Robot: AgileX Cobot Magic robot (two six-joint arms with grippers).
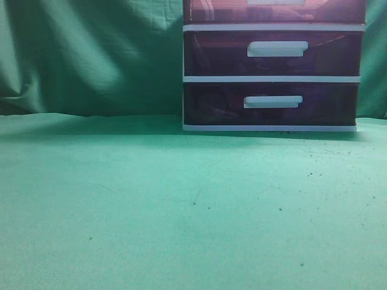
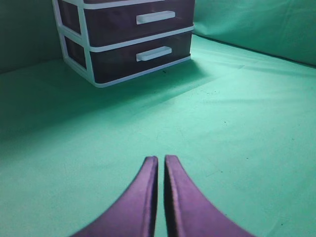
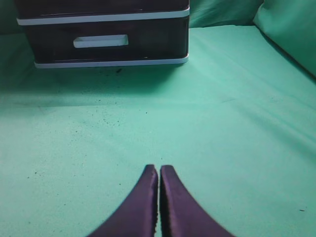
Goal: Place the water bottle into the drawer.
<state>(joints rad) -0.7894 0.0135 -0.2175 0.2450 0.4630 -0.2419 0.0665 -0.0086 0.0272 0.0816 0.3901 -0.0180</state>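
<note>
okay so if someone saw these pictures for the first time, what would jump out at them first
The dark drawer unit with white bar handles, standing at the back right of the green cloth, draws the eye first. Next come the wrist views: the left gripper and right gripper each hang shut and empty above the cloth. No water bottle shows anywhere.

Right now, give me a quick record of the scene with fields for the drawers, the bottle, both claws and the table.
drawers: white-framed drawer unit at the back, top drawer only partly in frame, visible fronts look closed
bottle: not visible in any view
left claw: shut, empty, above the cloth
right claw: shut, empty, above the cloth
table: green cloth with small dark specks
</note>
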